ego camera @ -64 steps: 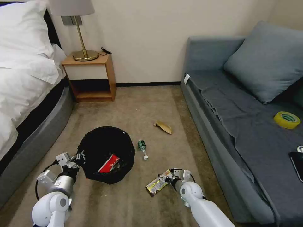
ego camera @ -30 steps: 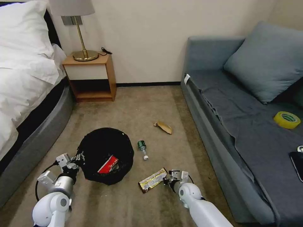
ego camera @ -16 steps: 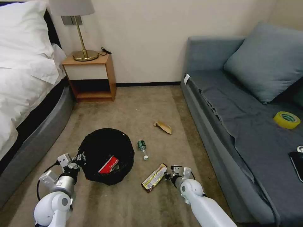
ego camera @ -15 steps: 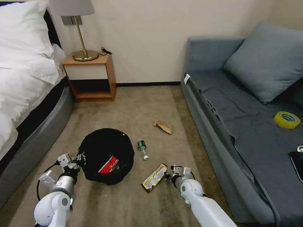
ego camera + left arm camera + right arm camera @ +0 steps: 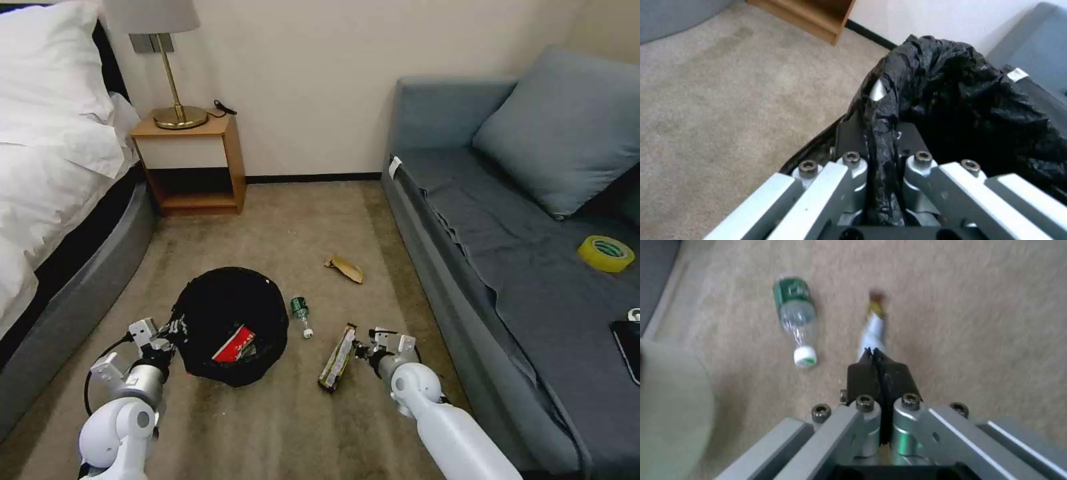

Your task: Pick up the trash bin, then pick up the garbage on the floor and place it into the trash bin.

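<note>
Foil-like gold wrapper (image 5: 337, 357), light and floppy, hangs pinched by one end in the right gripper (image 5: 361, 349), just above the carpet beside the bin (image 5: 230, 325). Left gripper (image 5: 171, 331) is clamped on the bin's bag-covered rim.

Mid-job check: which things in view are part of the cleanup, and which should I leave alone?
Job:
trash bin, rim pinched by left gripper
gold-brown snack wrapper, held by right gripper
small bottle on carpet
tan wrapper on carpet
red-and-white wrapper, already in bin

Leave:
yellow tape roll and black phone on sofa
lamp
</note>
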You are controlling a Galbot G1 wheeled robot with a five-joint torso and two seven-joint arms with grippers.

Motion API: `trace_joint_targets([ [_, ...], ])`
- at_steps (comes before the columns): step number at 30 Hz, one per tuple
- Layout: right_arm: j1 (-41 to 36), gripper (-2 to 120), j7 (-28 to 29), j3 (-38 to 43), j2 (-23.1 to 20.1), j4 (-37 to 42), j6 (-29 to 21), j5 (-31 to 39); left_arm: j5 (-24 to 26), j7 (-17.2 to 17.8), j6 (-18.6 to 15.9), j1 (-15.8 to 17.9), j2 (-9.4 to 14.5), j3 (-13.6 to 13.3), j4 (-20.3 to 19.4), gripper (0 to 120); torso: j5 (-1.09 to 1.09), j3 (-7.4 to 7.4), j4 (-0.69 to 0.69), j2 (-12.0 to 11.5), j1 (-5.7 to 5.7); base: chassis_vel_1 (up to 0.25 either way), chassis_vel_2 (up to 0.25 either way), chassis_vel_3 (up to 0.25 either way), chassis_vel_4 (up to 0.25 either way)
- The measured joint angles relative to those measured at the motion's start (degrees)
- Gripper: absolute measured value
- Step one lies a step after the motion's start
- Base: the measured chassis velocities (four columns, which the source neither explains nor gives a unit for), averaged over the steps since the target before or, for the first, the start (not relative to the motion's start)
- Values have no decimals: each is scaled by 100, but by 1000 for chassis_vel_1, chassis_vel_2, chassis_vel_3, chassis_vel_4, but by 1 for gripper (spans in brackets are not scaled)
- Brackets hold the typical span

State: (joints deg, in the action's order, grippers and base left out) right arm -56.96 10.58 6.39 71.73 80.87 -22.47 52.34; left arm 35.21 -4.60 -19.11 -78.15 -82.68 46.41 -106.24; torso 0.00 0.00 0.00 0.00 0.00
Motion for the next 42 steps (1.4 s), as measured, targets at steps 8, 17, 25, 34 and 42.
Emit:
trace_joint_targets([
  [8,-123,0,103,168,-459,684,-28,221,-176,46,0,69,-18,-168,87,5,-2,0,-1,0,0,0,0,0,0],
  [17,-349,0,-269,217,-500,615,39,-730,-253,109,0,29,-63,-137,-19,5,0,0,-1,0,0,0,0,0,0],
  [25,-158,22,-471,-43,-248,76,21,-1151,-219,120,1,-85,-120,68,-129,5,-1,0,0,0,0,0,0,0,0],
  [34,170,56,-187,-312,250,-604,-309,-456,-221,96,26,-165,-204,210,-96,5,-1,0,0,0,0,0,0,0,0],
  [42,587,86,-294,-270,639,-1645,-212,-449,-231,57,28,-167,-210,242,0,5,0,0,1,0,0,0,0,0,0],
])
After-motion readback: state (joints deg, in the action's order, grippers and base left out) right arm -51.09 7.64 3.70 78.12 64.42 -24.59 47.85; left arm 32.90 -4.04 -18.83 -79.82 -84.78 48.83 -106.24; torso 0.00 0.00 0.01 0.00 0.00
